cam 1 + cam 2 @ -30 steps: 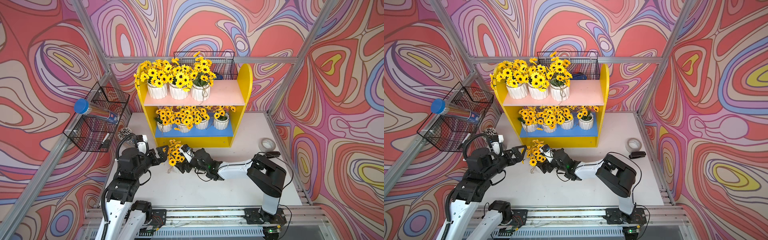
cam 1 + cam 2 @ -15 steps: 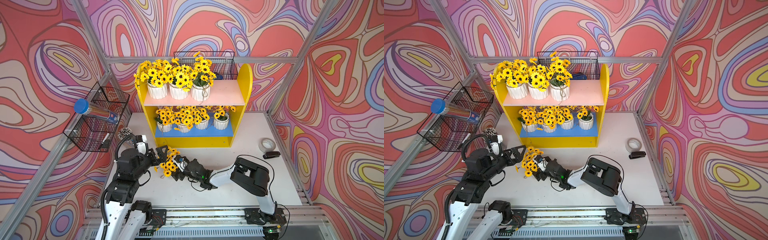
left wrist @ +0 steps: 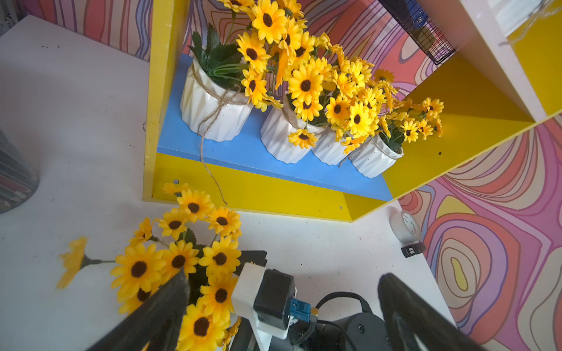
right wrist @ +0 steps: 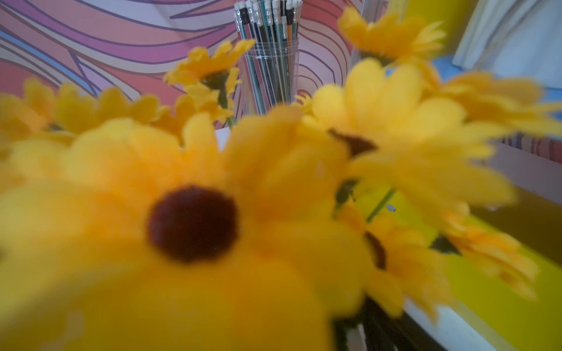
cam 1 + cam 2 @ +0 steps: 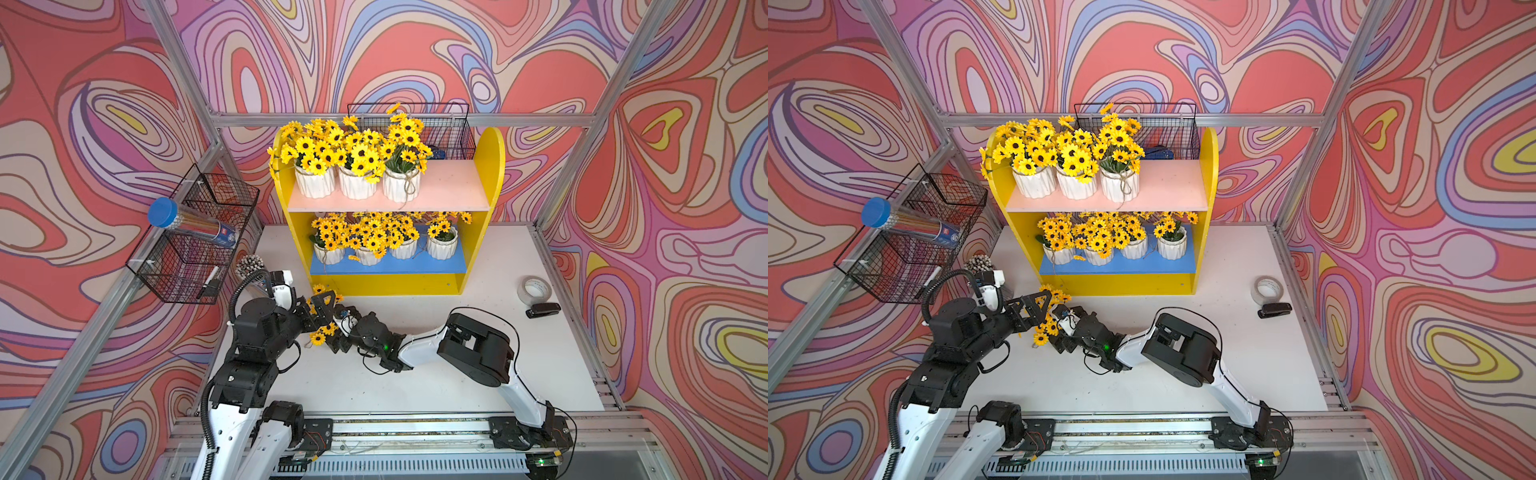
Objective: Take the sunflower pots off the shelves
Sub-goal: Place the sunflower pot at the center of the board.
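- The shelves point(image 5: 491, 166) stand at the back of the table point(image 5: 415, 374).
- Three pots point(image 5: 356, 188) sit in a row on the pink board point(image 5: 451, 189), toward the left arm's side.
- Four pots point(image 5: 402, 249) line the blue board point(image 5: 386, 267).
- The eighth pot point(image 3: 178, 261) is off the shelves. It is over the table, just before the shelves' front corner on the left arm's side, between the two grippers. Blooms hide its white body, so I cannot tell whether it touches the table.
- The right gripper point(image 5: 338, 328) pinches the eighth pot from the side, jaws wide around it. Blurred blooms fill the right wrist view.
- The left gripper point(image 3: 282, 275) is spread wide and holds nothing. One of its fingers point(image 3: 158, 313) is just beside the blooms.
- A pencil cup point(image 4: 267, 70) stands near the left arm.
- A tape roll point(image 5: 535, 289) and a stapler point(image 5: 542, 309) lie close together, by the table's right edge.
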Controlling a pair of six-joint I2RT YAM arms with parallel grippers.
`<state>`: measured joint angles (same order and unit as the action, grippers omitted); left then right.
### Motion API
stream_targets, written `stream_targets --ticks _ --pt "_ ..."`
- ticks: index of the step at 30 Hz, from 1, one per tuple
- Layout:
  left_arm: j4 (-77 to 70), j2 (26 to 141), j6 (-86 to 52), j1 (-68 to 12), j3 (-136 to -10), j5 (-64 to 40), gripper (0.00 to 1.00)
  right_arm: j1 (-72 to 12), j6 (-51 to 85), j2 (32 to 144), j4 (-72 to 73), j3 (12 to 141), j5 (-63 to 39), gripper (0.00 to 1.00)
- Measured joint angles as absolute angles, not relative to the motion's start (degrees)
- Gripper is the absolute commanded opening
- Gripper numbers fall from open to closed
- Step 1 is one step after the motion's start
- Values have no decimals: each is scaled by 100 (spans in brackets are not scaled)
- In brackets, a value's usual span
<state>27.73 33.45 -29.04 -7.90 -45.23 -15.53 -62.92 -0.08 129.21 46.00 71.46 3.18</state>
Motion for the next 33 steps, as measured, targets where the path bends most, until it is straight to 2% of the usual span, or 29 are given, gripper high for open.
stream_targets --ticks 2,6,9,11,12,16,27,33 --pt "2773 3345 -2897 -790 -4523 -1553 99 -6292 -32 12919 4429 7240 316 23" --pt "2773 3345 -2895 -790 -4523 -1553 99 -6292 -45 12807 4056 7290 298 39" --pt "2773 3345 -2897 -790 -4523 -1555 99 -6292 -60 12700 3857 7242 298 67" --pt "2781 3341 -2910 -790 -4523 -1557 99 -6292 -62 12615 3750 7194 294 73" --pt "2801 3339 -2912 -790 -4523 -1559 99 -6292 -62 12562 3684 7153 292 83" --pt "2941 3295 -2912 -790 -4530 -1562 99 -6289 -32 12350 3546 6941 292 98" --pt "3129 3135 -2912 -790 -4641 -1608 100 -6267 419 12372 3194 6379 56 98" --pt "3216 3173 -2908 -790 -4818 -1667 100 -6270 550 11638 3068 5452 158 98"
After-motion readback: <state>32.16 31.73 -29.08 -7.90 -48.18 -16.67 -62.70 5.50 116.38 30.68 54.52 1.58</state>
